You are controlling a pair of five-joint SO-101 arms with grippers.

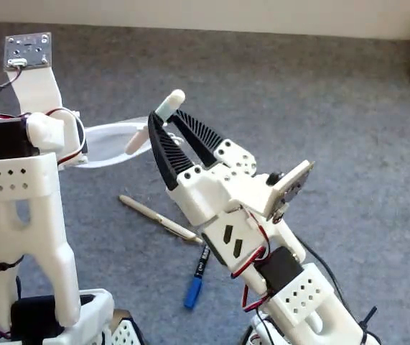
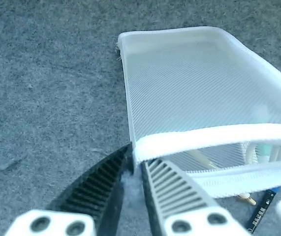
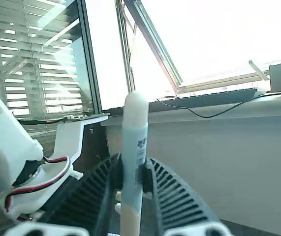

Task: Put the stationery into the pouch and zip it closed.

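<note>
Carefully now: tilt the white stick (image 1: 170, 104), gripped across its middle by the right pincer (image 1: 164, 121) near the mesh pouch (image 2: 194, 83), and feed it tip-first into the mouth held open by the left pincer (image 2: 133, 164), pinched on the rim. Beyond, beige pen (image 1: 158, 217) and blue-capped marker (image 1: 197, 277) loose on the grey felt table (image 1: 334, 108); slatted blinds (image 3: 32, 59) and bright window (image 3: 219, 34) behind.

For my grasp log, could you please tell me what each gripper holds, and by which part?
Left gripper pinches the pouch by a corner of its open rim; right gripper clamps the white stick mid-length.
</note>
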